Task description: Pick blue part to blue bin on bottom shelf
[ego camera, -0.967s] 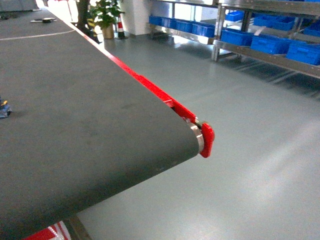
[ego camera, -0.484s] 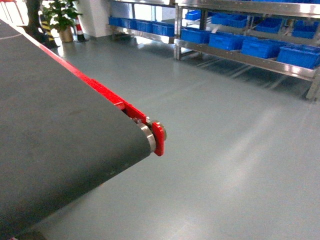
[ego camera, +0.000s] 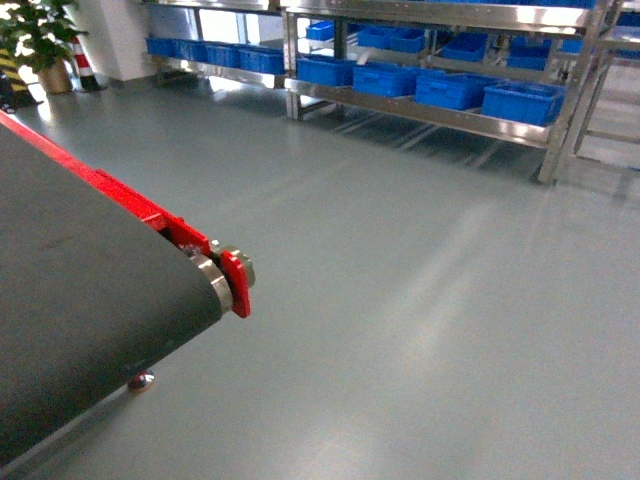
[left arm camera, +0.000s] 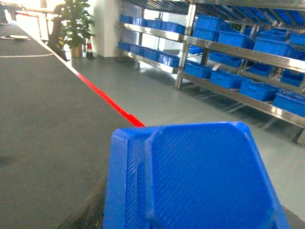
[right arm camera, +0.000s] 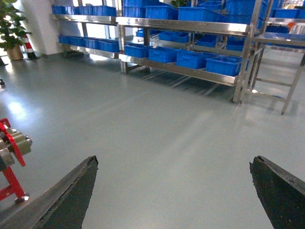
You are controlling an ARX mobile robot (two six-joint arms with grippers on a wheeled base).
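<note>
The blue part (left arm camera: 200, 176), a ribbed bright-blue plastic piece, fills the bottom of the left wrist view. My left gripper (left arm camera: 190, 214) is shut on it, with one dark finger (left arm camera: 90, 210) showing at its left side, above the dark belt. Across the floor, several blue bins (ego camera: 521, 101) stand in a row on the bottom shelf (ego camera: 430, 116) of the steel rack; the bins (right arm camera: 226, 65) show in the right wrist view too. My right gripper (right arm camera: 174, 162) hangs open over bare floor, holding nothing. Neither gripper shows in the head view.
The dark conveyor belt (ego camera: 70, 300) ends at a red bracket and roller (ego camera: 235, 283) at the left. Grey floor (ego camera: 420, 300) lies between it and the rack. A steel upright (ego camera: 566, 100) stands at the rack's right end. A potted plant (ego camera: 40, 40) stands far left.
The head view has swung to the right. The belt's end has slid left in the picture and the rack of blue bins has come into fuller, nearer view.
</note>
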